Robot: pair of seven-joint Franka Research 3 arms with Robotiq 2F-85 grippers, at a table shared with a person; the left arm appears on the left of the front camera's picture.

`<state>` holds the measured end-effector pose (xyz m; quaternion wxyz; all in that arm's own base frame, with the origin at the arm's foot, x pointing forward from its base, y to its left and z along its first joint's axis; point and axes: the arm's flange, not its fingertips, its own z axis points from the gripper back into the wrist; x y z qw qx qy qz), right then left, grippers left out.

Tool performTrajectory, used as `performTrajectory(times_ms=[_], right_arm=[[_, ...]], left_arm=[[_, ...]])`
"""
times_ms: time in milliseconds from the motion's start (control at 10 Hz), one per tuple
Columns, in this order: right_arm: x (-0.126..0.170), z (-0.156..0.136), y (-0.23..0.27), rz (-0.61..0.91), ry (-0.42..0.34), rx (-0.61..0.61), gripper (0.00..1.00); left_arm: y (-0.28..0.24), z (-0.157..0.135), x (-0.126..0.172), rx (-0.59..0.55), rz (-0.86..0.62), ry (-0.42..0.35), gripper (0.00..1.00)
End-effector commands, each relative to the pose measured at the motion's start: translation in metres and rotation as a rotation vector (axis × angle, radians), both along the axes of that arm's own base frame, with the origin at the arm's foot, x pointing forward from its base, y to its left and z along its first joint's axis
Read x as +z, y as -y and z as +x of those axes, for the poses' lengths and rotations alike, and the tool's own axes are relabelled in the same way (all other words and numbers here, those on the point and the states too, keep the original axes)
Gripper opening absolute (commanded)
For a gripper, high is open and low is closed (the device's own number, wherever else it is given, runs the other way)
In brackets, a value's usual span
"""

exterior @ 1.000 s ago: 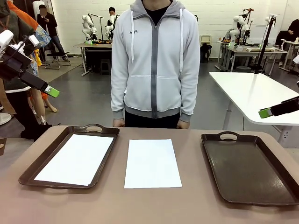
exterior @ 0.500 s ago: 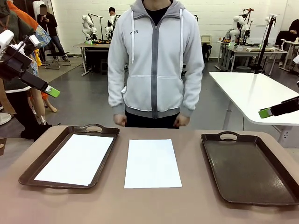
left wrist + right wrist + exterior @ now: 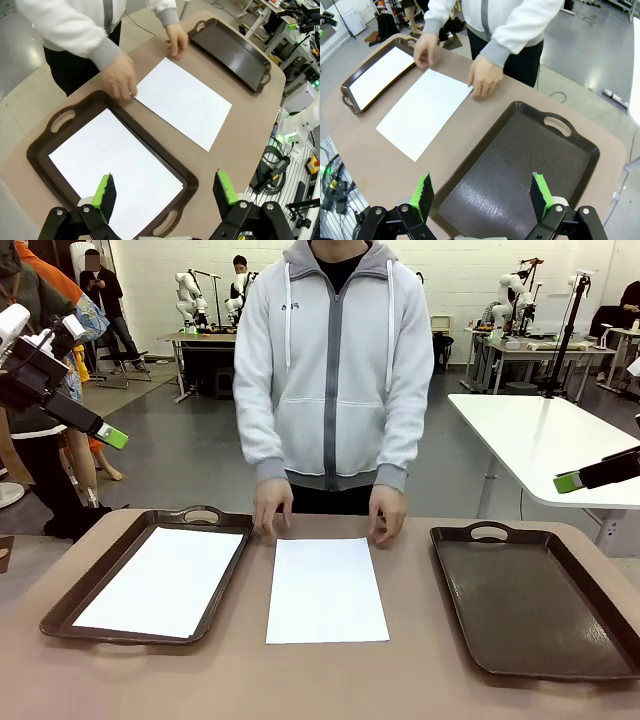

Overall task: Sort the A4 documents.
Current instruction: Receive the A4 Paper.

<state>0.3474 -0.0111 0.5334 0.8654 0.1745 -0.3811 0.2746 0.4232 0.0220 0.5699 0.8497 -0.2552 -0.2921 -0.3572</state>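
Observation:
One white A4 document [image 3: 326, 589] [image 3: 184, 100] [image 3: 424, 112] lies flat on the brown table between two dark brown trays. A second A4 document [image 3: 164, 581] [image 3: 116, 170] [image 3: 381, 74] lies inside the left tray [image 3: 92, 578] [image 3: 40, 146]. The right tray [image 3: 535, 600] [image 3: 520, 165] holds nothing. The person's two hands [image 3: 272, 510] [image 3: 386, 514] rest on the far corners of the middle sheet. My left gripper [image 3: 167, 194] hangs open high above the left tray; one green pad [image 3: 112, 437] shows at the left. My right gripper [image 3: 482, 195] hangs open above the right tray, its green pad [image 3: 568, 482] at the right edge.
The person in a grey hoodie [image 3: 335, 370] stands at the table's far edge. A white table [image 3: 545, 445] stands behind on the right. Bare tabletop [image 3: 320, 680] runs along the near edge.
The person has leaned in and brought both hands from their sides down onto the far end of the middle sheet. Both grippers have stayed still.

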Motion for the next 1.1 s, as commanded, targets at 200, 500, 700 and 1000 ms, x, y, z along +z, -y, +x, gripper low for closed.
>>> performTrajectory(times_ms=[200, 500, 700, 1000], right_arm=[[-0.0015, 0.0013, -0.0006, 0.007, -0.002, 0.004, 1.00], [-0.0015, 0.0013, -0.0006, 0.007, -0.002, 0.004, 1.00], [-0.0015, 0.0013, -0.0006, 0.007, -0.002, 0.004, 1.00], [-0.0015, 0.0013, -0.0006, 0.007, -0.002, 0.004, 1.00]], left_arm=[[0.0001, -0.0001, 0.0006, -0.002, 0.006, 0.007, 1.00], [0.0001, -0.0001, 0.0006, -0.002, 0.006, 0.007, 1.00], [0.0001, -0.0001, 0.0006, -0.002, 0.006, 0.007, 1.00], [0.0001, -0.0001, 0.0006, -0.002, 0.006, 0.007, 1.00]])
